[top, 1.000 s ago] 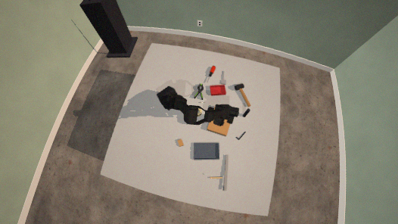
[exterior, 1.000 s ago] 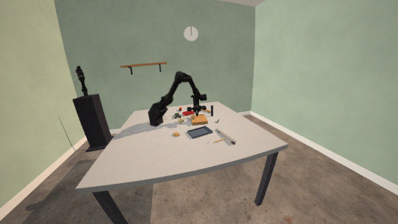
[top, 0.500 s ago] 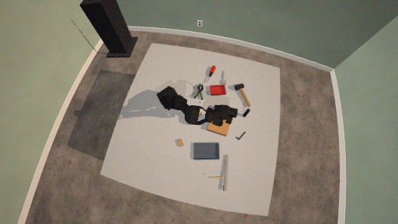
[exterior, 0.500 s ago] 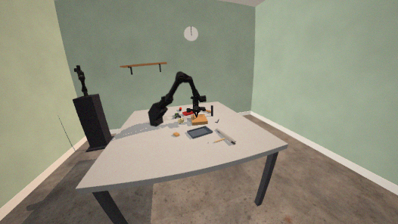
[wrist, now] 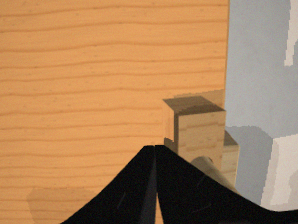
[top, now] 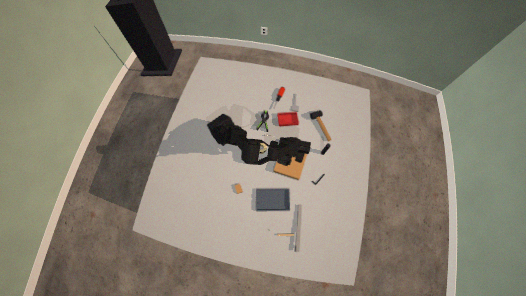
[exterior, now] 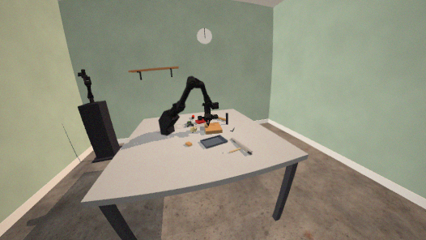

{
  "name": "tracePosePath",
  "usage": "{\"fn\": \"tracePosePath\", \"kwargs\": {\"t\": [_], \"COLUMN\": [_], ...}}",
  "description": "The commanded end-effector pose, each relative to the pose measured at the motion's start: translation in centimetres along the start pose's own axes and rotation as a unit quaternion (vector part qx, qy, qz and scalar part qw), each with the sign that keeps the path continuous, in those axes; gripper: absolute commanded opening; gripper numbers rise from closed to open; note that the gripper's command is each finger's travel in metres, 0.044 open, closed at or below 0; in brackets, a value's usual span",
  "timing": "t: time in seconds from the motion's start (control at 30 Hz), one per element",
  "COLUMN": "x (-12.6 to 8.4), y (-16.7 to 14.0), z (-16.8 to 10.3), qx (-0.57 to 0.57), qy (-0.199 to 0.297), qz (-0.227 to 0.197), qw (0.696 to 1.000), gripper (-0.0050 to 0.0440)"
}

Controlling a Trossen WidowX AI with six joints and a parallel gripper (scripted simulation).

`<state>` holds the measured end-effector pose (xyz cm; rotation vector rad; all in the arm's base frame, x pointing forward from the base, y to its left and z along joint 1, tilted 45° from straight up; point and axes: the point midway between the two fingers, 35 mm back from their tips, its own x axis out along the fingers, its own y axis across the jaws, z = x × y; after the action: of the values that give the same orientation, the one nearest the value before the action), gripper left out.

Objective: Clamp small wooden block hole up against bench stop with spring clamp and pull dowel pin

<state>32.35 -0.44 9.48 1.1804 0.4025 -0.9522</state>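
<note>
The wooden board (top: 290,167) lies at the middle of the table and fills most of the wrist view (wrist: 113,83). The small wooden block (wrist: 200,132) sits at the board's right edge, close to my fingertips on their right. Its pin is partly hidden behind my fingertips. My gripper (wrist: 154,154) is shut with nothing between the fingers, low over the board (exterior: 213,128). In the overhead view the gripper (top: 300,149) covers the board's far edge. The green and black spring clamp (top: 263,120) lies on the table behind the arm, apart from the board.
A red box (top: 287,119), a screwdriver (top: 278,95) and a hammer (top: 321,125) lie beyond the board. A black cylinder (top: 325,148) and a hex key (top: 318,178) lie to its right. A grey tray (top: 272,199), a ruler (top: 297,227) and a small orange block (top: 238,188) lie in front.
</note>
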Motion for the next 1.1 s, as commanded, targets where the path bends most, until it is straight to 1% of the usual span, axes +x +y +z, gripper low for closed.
{"fn": "tracePosePath", "kwargs": {"t": [0.0, 0.47, 0.63, 0.7, 1.07], "x": [0.1, -0.3, -1.8, -1.8, -5.4], "y": [1.3, 1.3, 1.3, 1.3, 1.3], "z": [0.0, 0.0, -0.2, -0.2, -0.3], "qx": [0.0, 0.003, 0.003, 0.003, 0.001], "qy": [-0.001, 0.0, 0.0, 0.0, -0.001], "qz": [-0.002, 0.003, 0.001, 0.001, -0.002], "qw": [1.0, 1.0, 1.0, 1.0, 1.0], "gripper": [0.0, 0.0, 0.0, 0.0, 0.0]}}
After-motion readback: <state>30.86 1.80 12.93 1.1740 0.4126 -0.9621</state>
